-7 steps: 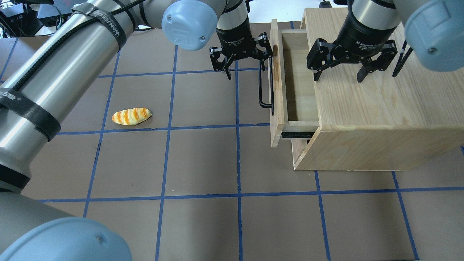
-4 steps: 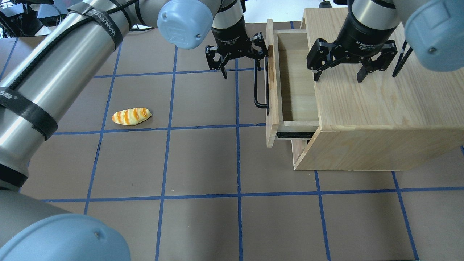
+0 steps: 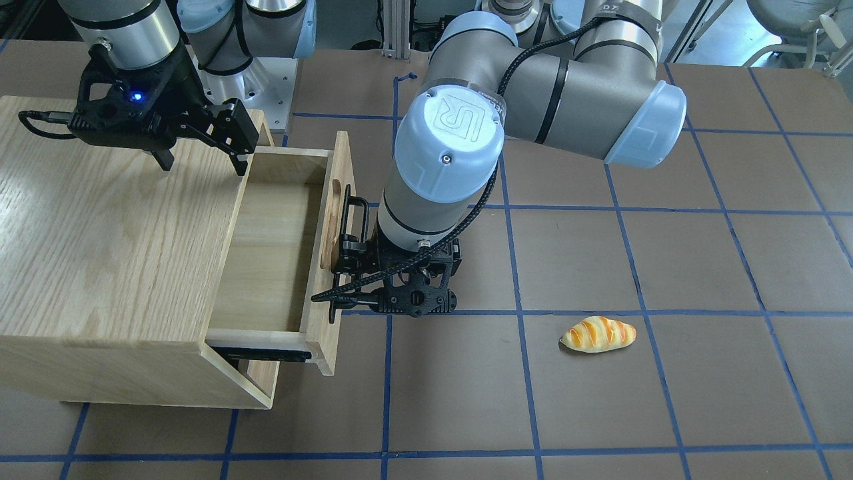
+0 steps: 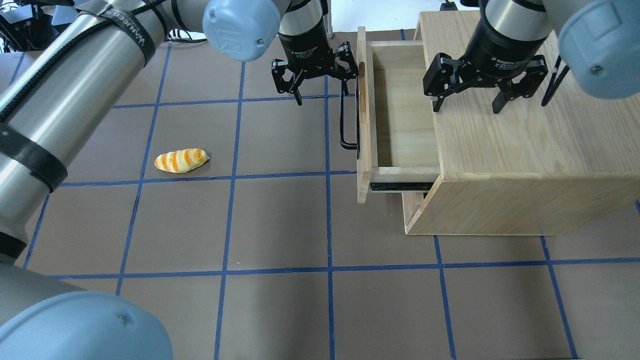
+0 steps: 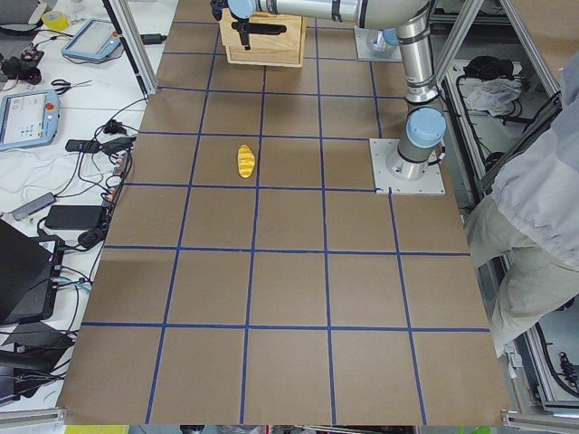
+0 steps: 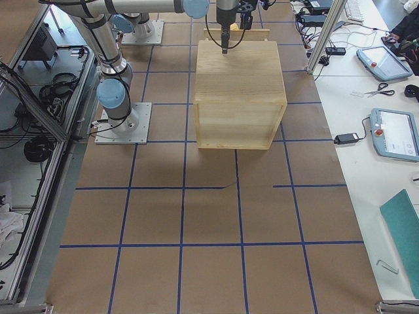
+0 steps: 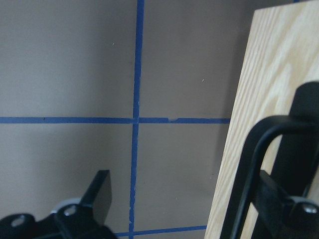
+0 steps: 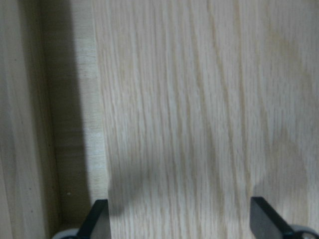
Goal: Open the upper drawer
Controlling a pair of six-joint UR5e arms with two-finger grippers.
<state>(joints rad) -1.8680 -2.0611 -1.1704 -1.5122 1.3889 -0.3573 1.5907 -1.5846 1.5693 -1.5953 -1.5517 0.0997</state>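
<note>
Hooking upper drawer handle: left gripper spread wide, one jaw behind it, clamping nothing.

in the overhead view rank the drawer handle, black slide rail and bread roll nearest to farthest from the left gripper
1. drawer handle, right beside the left gripper, on the upper drawer front.
2. black slide rail, along the drawer's near side.
3. bread roll, off to the view's left.

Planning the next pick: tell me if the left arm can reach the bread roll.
Probably yes: only bare table lies between the left tool and the bread roll, once its finger clears the drawer handle.
</note>
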